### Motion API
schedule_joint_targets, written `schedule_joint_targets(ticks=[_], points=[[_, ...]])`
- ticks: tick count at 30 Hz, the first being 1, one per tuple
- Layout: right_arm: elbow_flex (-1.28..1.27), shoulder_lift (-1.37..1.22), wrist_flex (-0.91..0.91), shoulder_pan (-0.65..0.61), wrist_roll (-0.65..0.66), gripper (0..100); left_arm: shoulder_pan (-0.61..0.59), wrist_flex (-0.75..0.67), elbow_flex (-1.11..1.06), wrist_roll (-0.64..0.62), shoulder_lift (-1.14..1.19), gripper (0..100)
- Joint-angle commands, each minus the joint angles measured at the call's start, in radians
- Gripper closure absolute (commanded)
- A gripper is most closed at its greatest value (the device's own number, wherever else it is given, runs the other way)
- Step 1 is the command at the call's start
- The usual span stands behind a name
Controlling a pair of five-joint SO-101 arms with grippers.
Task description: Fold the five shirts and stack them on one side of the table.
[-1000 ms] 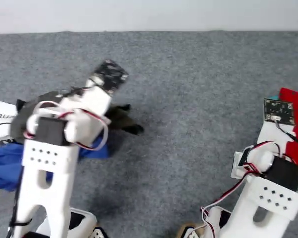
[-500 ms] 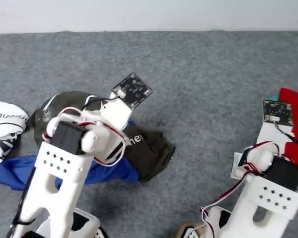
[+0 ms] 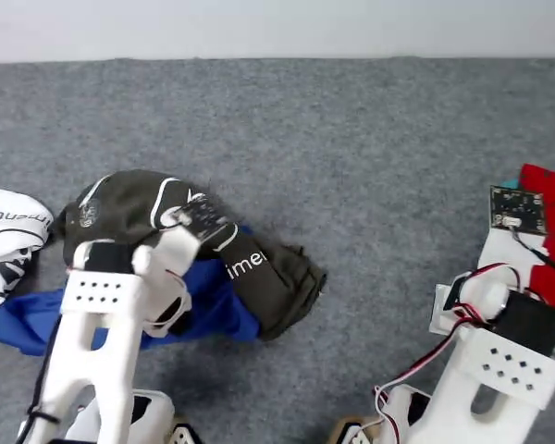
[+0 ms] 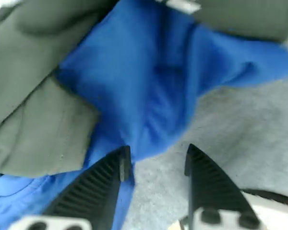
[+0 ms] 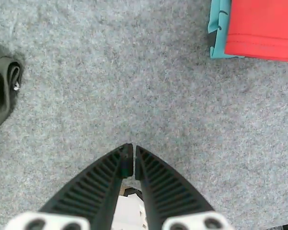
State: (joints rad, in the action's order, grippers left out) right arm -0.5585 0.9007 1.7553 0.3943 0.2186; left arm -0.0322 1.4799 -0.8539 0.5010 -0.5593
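— Position of the blue shirt (image 4: pixel 153 86) relative to the left claw (image 4: pixel 157 155)?
— Directly ahead of the parted fingers, just beyond their tips. One fold edge touching or almost touching one fingertip; impossible to tell which. Nothing gripped between the fingers. Bare grey tabletop (image 4: pixel 259 124) beneath the other finger.

— And the dark olive shirt (image 3: pixel 259 268)?
— Draped over the blue one, beside the left claw rather than between its fingers. Crumpled, not folded.

— Long axes, as seen from the high view?
— Dark olive: diagonal, from a far-left end near the white shirt (image 3: pixel 9 236) to a bunched end toward the tabletop's middle. Blue: roughly left to right along the near-left part of the tabletop, under the olive.

— State of the right claw (image 5: pixel 134 158)?
— Closed tip to tip on nothing, above bare tabletop. Ahead and well apart, the red shirt (image 5: pixel 264 24), lying flat on a teal shirt (image 5: pixel 218 28) at the tabletop's right edge.

— Hidden or cut off?
— Middle of the blue shirt covered by the left arm (image 3: pixel 102 324) in the high view. White and red shirts cropped at the frame edges. Teal reduced to a narrow strip beneath the red.
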Motion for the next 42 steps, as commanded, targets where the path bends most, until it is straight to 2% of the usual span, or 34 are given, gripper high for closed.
schedule_joint_targets(ticks=[1,7,11,12,16,21,25,30,34,36,39,42], points=[[0.008,0.008,0.039,-0.008,-0.006,99.0,-0.061,-0.124,-0.082,0.049,-0.020,81],[0.008,0.007,0.039,-0.008,-0.006,99.0,-0.068,-0.262,-0.239,0.052,-0.018,82],[0.008,0.007,0.039,-0.008,-0.006,99.0,-0.068,-0.328,-0.251,0.055,-0.029,95],[0.008,0.007,0.039,-0.008,-0.006,99.0,-0.066,-0.330,-0.239,0.057,-0.031,99],[0.008,0.007,0.038,-0.010,-0.005,99.0,-0.101,-0.224,-0.131,0.052,-0.100,99],[0.008,0.010,0.038,-0.012,-0.005,99.0,-0.239,-0.095,0.091,0.055,-0.328,99],[0.008,0.012,0.038,-0.013,-0.005,99.0,-0.358,-0.078,0.274,0.054,-0.483,99],[0.008,0.008,0.038,-0.013,-0.005,99.0,-0.563,-0.094,0.429,0.052,-0.517,99],[0.008,0.007,0.036,-0.013,-0.005,99.0,-0.698,-0.115,0.435,0.057,-0.477,99],[0.008,0.007,0.036,-0.013,-0.005,99.0,-0.684,-0.043,0.418,0.080,-0.442,98],[0.008,0.007,0.036,-0.013,-0.005,99.0,-0.595,0.087,0.386,0.144,-0.396,98],[0.008,0.007,0.036,-0.013,-0.005,99.0,-0.512,0.135,0.325,0.144,-0.356,97]])
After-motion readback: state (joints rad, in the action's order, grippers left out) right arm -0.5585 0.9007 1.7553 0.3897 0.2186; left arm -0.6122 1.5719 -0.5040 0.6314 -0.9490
